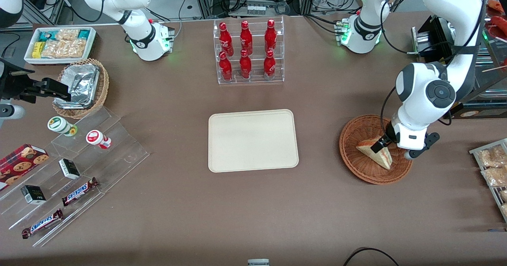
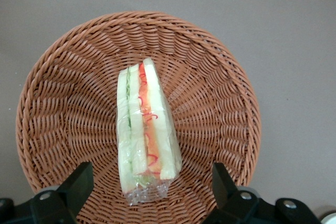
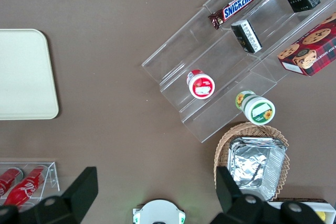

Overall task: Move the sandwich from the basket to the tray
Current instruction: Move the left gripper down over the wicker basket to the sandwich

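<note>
Reddish-brown wicker is nearest to the working arm: the basket (image 2: 52, 103) sits on the brown table (image 1: 253, 210), toward the working arm's end, and the sandwich (image 2: 147, 135) lies inside it, standing on its edge, in a clear wrap, with red and green filling showing. The gripper (image 2: 149, 187) hangs just above the basket with its two fingers (image 2: 79, 182) spread apart, one on each side of the sandwich, touching nothing as far as I can see. I judge this to be the reaching step, before the grasp. The next move, I think, calls for going lower and closing gently on the soft bread, then lifting. The tray (image 1: 222, 155) waits near the table's middle, well apart from the basket.
</note>
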### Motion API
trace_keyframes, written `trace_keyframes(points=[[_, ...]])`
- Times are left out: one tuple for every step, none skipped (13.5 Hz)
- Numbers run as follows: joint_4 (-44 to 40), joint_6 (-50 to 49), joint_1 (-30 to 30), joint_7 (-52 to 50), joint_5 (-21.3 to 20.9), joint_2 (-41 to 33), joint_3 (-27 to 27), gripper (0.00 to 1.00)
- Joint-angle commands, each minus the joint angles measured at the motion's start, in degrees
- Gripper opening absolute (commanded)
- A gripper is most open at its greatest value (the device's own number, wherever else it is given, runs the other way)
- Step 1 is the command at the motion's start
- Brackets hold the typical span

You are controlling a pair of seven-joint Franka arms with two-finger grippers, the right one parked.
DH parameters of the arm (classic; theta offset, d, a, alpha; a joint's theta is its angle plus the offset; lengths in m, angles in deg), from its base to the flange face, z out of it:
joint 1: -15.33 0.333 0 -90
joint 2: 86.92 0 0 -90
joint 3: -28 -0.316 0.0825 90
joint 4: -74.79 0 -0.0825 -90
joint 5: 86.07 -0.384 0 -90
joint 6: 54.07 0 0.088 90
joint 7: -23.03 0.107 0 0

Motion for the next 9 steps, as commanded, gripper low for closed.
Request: trace_keyframes(points=[[1.3,1.6,0.2,-2.1,-0.8,-0.2,0.0,1.0],[1.4,2.1,0.2,-2.4,-0.8,0.3,0.0,1.0],[1.5,2.5,0.2,-3.0,-0.8,0.5,0.0,1.0],[1.5,3.1,0.2,-3.9,-0.8,1.3,0.0,1.0],[1.5,3.6,0.2,-4.2,-0.9,1.9,0.0,1.0],[1.5,4.0,0.2,-4.3,-0.9,2.5,0.0,1.0],[1.5,4.7,0.2,-4.3,-0.9,3.1,0.0,1.0],[1.5,5.6,0.2,-4.3,-0.9,3.6,0.0,1.0],[1.5,6.0,0.2,-4.4,-0.9,4.2,0.0,1.0]])
